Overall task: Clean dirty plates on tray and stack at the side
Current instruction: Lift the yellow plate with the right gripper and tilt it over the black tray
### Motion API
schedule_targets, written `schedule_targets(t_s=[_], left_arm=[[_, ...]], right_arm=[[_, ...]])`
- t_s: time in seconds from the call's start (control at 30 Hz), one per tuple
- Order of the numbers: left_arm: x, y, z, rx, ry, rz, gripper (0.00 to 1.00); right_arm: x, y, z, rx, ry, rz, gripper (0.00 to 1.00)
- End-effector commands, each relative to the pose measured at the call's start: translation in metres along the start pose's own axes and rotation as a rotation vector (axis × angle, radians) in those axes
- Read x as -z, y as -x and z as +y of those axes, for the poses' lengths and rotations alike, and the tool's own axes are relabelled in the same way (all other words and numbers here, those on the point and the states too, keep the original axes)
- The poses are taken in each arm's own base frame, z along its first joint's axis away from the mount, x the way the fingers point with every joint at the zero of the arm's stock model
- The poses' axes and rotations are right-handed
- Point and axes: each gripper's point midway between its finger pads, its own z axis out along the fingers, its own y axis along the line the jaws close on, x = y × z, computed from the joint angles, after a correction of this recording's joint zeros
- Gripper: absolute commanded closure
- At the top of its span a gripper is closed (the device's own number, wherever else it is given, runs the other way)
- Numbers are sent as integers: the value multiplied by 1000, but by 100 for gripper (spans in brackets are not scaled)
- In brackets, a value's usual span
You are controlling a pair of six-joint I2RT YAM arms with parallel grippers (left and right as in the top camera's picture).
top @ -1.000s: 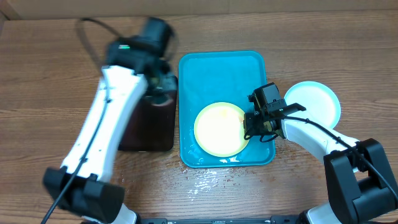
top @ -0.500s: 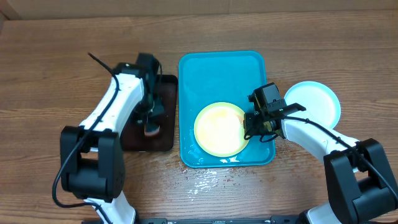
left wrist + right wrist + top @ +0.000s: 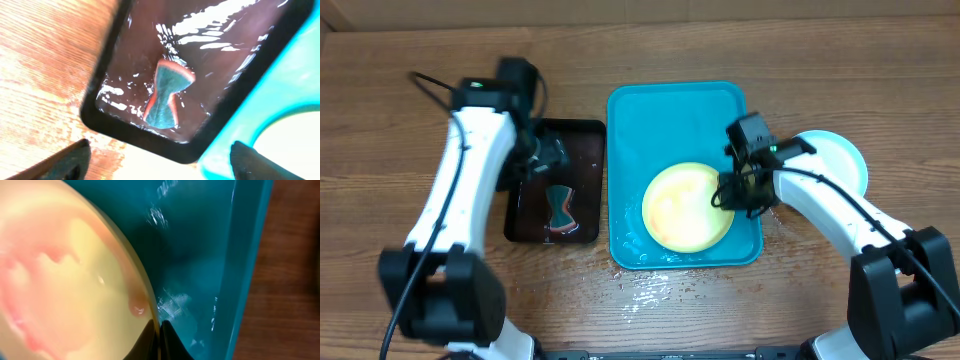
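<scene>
The left tool (image 3: 160, 159) is hovering, spread wide, over the sponge (image 3: 165, 97). The right tool (image 3: 160, 336) is pinching the yellow plate (image 3: 60, 265) by its rim inside the tray (image 3: 215, 240).

We see a wooden worktop (image 3: 400, 120) (image 3: 45, 60), brown with a clear grain. On its left half lies a narrow black tray (image 3: 582, 160) (image 3: 225, 65) with a raised rim and rounded corners. Its floor is wet and glints with shallow water. In the near half of this tray lies a bow-tie-shaped sponge (image 3: 558, 208) (image 3: 165, 97), flat in the water, teal on top with an orange-red edge and clear of the tray walls. Nearer the front edge, around the middle of the worktop, we see a patch of spilled water (image 3: 650, 285) in small shining drops. A pale beige band (image 3: 620, 10) runs along the far edge.
</scene>
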Motion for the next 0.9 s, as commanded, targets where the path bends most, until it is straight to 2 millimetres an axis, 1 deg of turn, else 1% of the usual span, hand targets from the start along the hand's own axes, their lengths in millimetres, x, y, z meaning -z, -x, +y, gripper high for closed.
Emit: schedule_targets(t_s=[0.0, 0.03, 0.07, 0.13, 0.17, 0.23, 0.3, 0.37, 0.43, 0.47, 0.5, 0.57, 0.6, 0.63, 0.67, 0.7, 0.77, 0.87], left_arm=[[70, 13, 2, 11, -157, -152, 1], [82, 13, 4, 15, -189, -174, 0], [97, 15, 6, 20, -230, -205, 0], [123, 15, 9, 20, -299, -263, 0], [135, 14, 10, 18, -331, -291, 0], [156, 10, 14, 19, -370, -346, 0], [172, 4, 20, 24, -383, -398, 0], [186, -3, 24, 22, -392, -442, 0], [195, -10, 27, 15, -395, -474, 0], [200, -14, 28, 1, -396, -495, 0], [203, -16, 29, -6, -396, -507, 0], [208, -21, 31, -28, -395, -526, 0], [210, -23, 31, -38, -392, -532, 0], [210, -24, 33, -43, -381, -535, 0], [209, -24, 35, -39, -371, -533, 0], [207, -25, 37, -34, -357, -528, 0], [202, -26, 42, -24, -326, -511, 0], [199, -25, 42, -22, -322, -499, 0]], right_arm=[[58, 45, 33, 146, -1, -176, 96], [68, 50, 41, 169, -1, -203, 96], [80, 58, 53, 203, 0, -244, 96], [99, 68, 78, 263, 15, -317, 96], [105, 72, 89, 284, 21, -352, 96], [116, 80, 120, 336, 44, -446, 96], [120, 83, 145, 375, 47, -514, 96], [119, 85, 169, 407, 45, -572, 96], [113, 85, 189, 434, 42, -607, 96], [106, 84, 202, 453, 37, -622, 96], [100, 83, 210, 464, 24, -631, 96], [86, 84, 217, 475, -40, -653, 96], [81, 85, 217, 473, -82, -670, 96], [79, 88, 215, 463, -150, -701, 96], [80, 88, 214, 462, -172, -713, 96], [83, 87, 216, 462, -195, -732, 96], [96, 83, 224, 462, -220, -785, 96], [116, 77, 227, 452, -266, -851, 96]])
